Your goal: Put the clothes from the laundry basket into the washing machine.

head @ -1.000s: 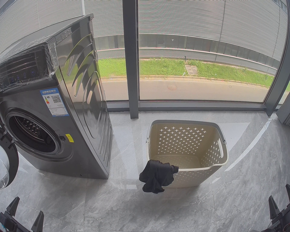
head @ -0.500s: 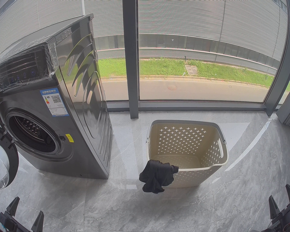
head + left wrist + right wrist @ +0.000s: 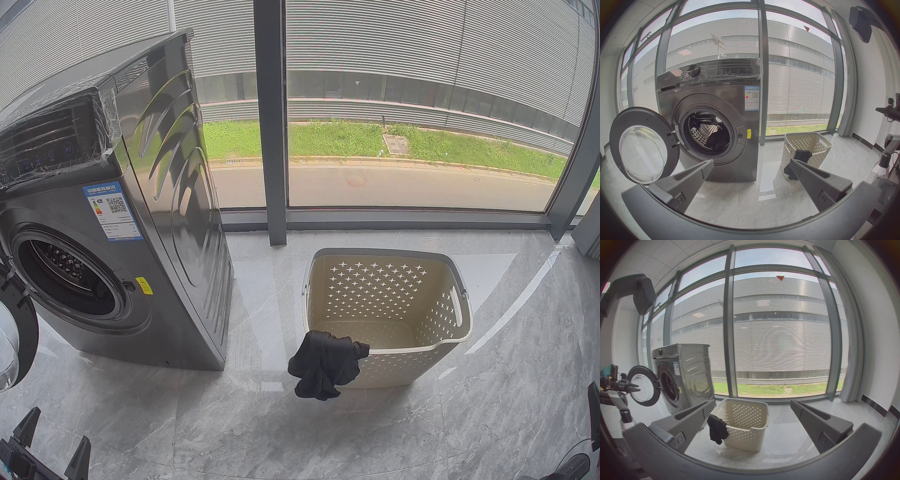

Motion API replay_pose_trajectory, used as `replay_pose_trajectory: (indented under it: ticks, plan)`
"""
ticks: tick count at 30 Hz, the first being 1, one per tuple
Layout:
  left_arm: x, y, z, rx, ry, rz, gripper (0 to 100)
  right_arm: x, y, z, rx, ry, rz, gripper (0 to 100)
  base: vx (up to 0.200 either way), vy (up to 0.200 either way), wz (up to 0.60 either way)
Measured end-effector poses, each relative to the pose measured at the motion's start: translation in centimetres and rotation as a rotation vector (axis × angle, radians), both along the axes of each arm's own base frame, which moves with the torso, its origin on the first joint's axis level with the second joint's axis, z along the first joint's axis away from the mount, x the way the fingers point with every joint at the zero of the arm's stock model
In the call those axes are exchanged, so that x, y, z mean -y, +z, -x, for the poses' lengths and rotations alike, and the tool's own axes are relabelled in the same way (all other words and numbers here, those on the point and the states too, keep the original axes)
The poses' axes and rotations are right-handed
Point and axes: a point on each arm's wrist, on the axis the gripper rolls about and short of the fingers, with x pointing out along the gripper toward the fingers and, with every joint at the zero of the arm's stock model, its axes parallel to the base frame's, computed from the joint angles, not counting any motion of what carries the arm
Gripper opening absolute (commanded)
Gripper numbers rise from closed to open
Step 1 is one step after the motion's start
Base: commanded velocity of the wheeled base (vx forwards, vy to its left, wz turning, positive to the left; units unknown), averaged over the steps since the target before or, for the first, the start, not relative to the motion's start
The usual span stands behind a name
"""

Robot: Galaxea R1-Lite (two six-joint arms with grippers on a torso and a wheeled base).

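Head view: the washing machine (image 3: 125,206) stands with its door (image 3: 640,147) swung wide, ready for loading. Near it, the laundry basket (image 3: 387,252) carries one black garment (image 3: 324,364) draped over its robot-side rim, easy to pinch. The left gripper (image 3: 57,428) and right gripper (image 3: 751,405) hang low, both spread, holding nothing.

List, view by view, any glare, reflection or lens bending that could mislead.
Head view: daylight; the glossy floor carries a pale reflected band beside the laundry basket. Left wrist view: fisheye bows the window frames; the washing machine drum is dim. Right wrist view: same bowing, dark corners.
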Motion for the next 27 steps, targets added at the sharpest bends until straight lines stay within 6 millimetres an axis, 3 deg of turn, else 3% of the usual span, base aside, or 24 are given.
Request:
replay_pose_trajectory:
  ticks: [6, 12, 18, 27]
  plan:
    - [0.0, 0.0, 0.0, 0.000, 0.000, 0.000, 100, -0.3, 2.0, -2.6, -0.126, 0.123, 0.014, 100, 0.000, 0.000, 0.00]
    - [0.0, 0.0, 0.0, 0.000, 0.000, 0.001, 100, -0.8, 3.0, -7.0, -0.272, 0.243, 0.014, 100, 0.000, 0.000, 0.00]
    - [0.0, 0.0, 0.0, 0.000, -0.001, 0.002, 100, -2.0, 2.7, -12.0, -0.425, 0.336, 0.017, 100, 0.000, 0.000, 0.00]
    - [0.0, 0.0, 0.0, 0.000, -0.001, 0.002, 100, -4.6, 0.6, -19.2, -0.588, 0.417, 0.033, 100, 0.000, 0.000, 0.00]
